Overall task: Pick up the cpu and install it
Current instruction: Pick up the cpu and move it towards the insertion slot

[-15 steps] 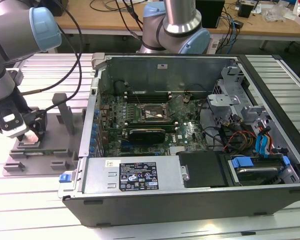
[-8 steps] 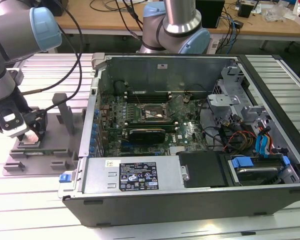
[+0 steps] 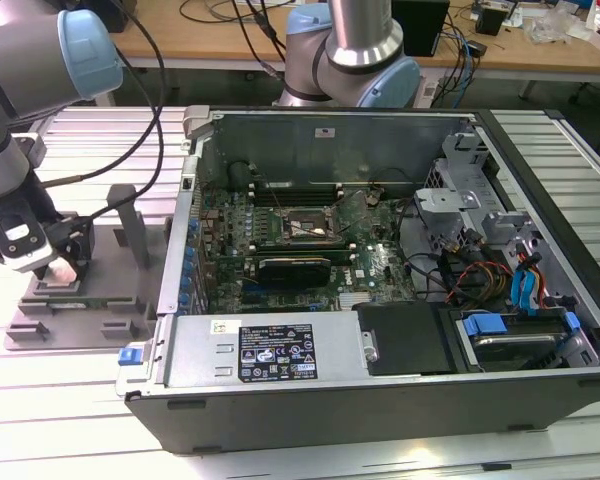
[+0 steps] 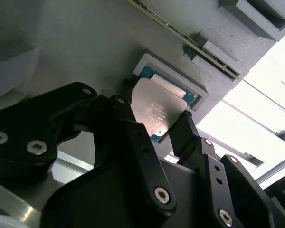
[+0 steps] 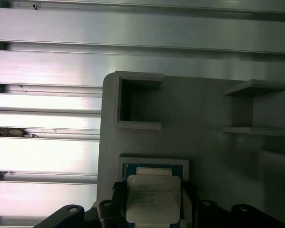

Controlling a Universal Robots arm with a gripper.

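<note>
Small flat square cpu, shiny silver-grey metal top with faint print, thin green board edge showing along 1 side. Face up, roughly level, over the shallow square recess of the grey tray. Clasped at 2 opposite edges by the black gripper. Seated in the recess or lifted just clear: cannot tell.

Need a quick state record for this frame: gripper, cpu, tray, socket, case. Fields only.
gripper: shut on the cpu, clamped on two opposite edges
cpu: silver top towards both wrist views, appears raised just above its recess
tray: grey, on the slatted table, at the exterior view's left of the case
case: open, motherboard exposed
socket: black frame on the motherboard, well apart from the gripper
install: not yet done
</note>
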